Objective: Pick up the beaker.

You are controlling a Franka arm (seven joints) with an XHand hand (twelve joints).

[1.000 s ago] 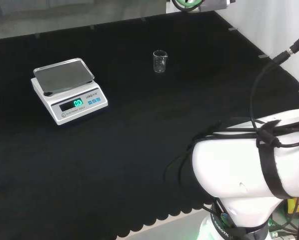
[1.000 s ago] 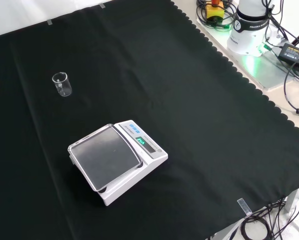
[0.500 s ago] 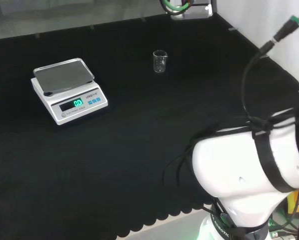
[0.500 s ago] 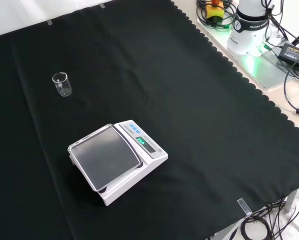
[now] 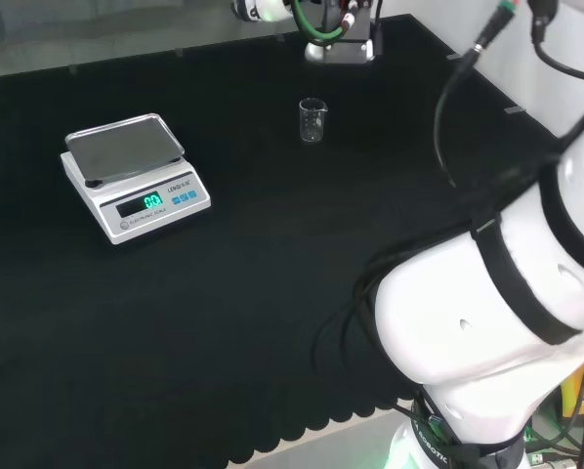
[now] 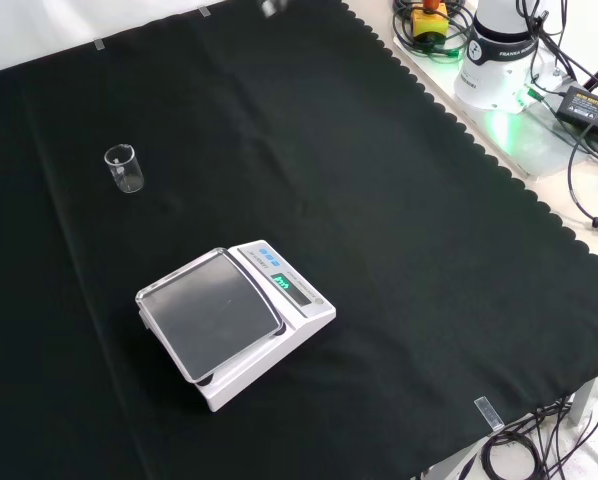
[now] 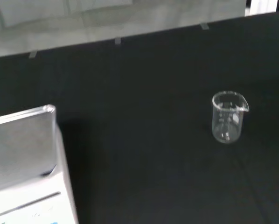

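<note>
I see the small clear beaker (image 5: 312, 120) standing upright and alone on the black-clothed worktop (image 5: 272, 283), far side in the head view, well apart from the white scale (image 5: 136, 176), whose green display is lit. Bare cloth lies all round the beaker. Part of the wrist assembly shows at the head view's top edge, beyond the beaker; I cannot tell how the hand's fingers stand.

Clear beaker (image 7: 228, 116) upright on black cloth (image 7: 144, 84), well apart from white scale (image 7: 27, 163); nothing touching beaker.
</note>
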